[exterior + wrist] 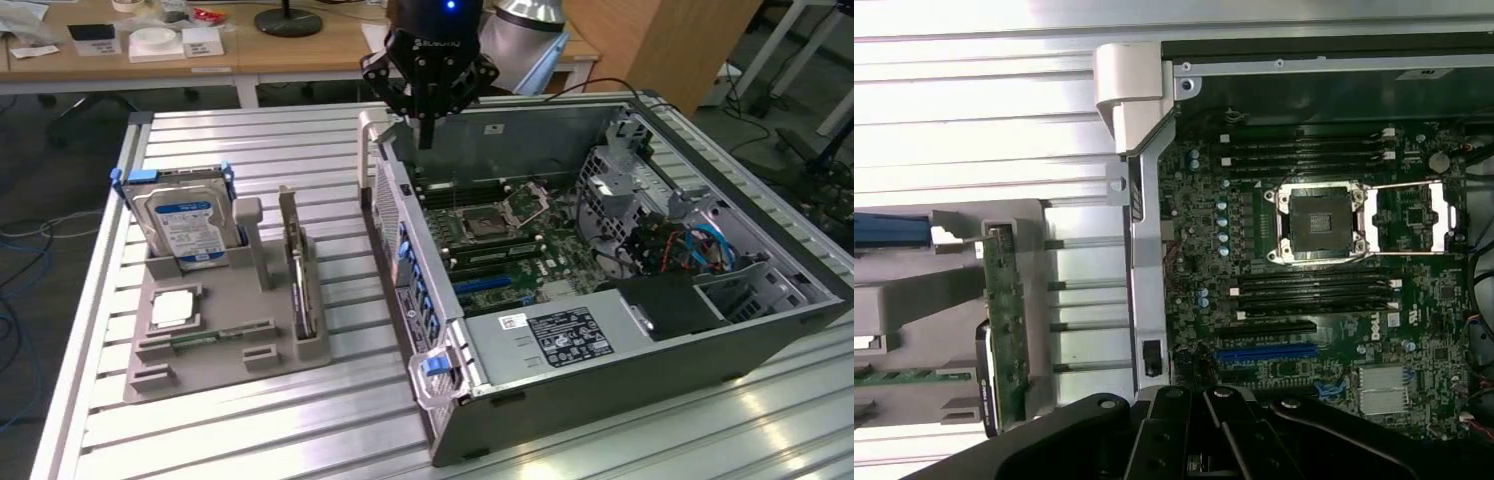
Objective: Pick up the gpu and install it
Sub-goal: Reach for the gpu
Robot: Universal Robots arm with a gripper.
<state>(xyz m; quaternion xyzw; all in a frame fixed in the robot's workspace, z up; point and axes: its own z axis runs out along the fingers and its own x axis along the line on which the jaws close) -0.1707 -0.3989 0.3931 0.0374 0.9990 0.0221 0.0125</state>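
The gpu (302, 277) is a thin dark card with a silvery edge. It stands on its edge in a slot of the grey holder (214, 372) at the exterior view's left. In the wrist view the gpu (1006, 318) shows as a green strip beside the case wall. My gripper (426, 132) hangs above the far left corner of the open computer case (747, 340), well away from the card. Its black fingers are shut with nothing between them. The wrist view has my gripper (1204, 432) over the motherboard (1314, 290).
A silver hard drive (187, 222) with a blue-white label stands upright in the holder, and a small square chip (174, 309) lies in front of it. The case's tall side wall (407, 250) separates the holder from the motherboard (501, 240). Desks stand behind the slatted table.
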